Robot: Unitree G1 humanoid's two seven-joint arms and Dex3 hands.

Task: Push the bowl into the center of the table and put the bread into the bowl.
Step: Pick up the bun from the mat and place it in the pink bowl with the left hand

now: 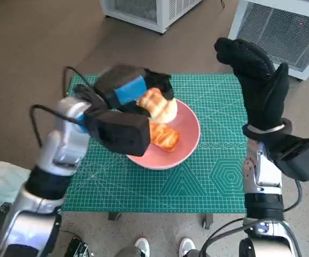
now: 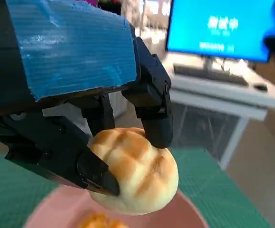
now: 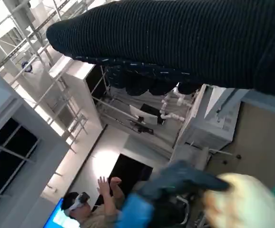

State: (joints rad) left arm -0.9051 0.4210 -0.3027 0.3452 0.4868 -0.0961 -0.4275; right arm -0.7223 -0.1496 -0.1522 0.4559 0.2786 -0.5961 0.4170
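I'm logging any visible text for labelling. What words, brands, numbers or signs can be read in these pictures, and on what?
Blue monitor screen: white characters "测试中" ("testing"), with a smaller line below, too blurred to read.
Green cutting mat: printed grid lines and patterns along its edge; any markings too small to read.
Blue tape on the left hand: no writing visible.
Nothing else legible.

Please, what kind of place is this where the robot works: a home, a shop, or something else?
Most likely a lab or test workshop, not a home. The table is covered by a green cutting mat, white vented machines stand on the floor beside it, and a desk with a blue monitor is nearby.
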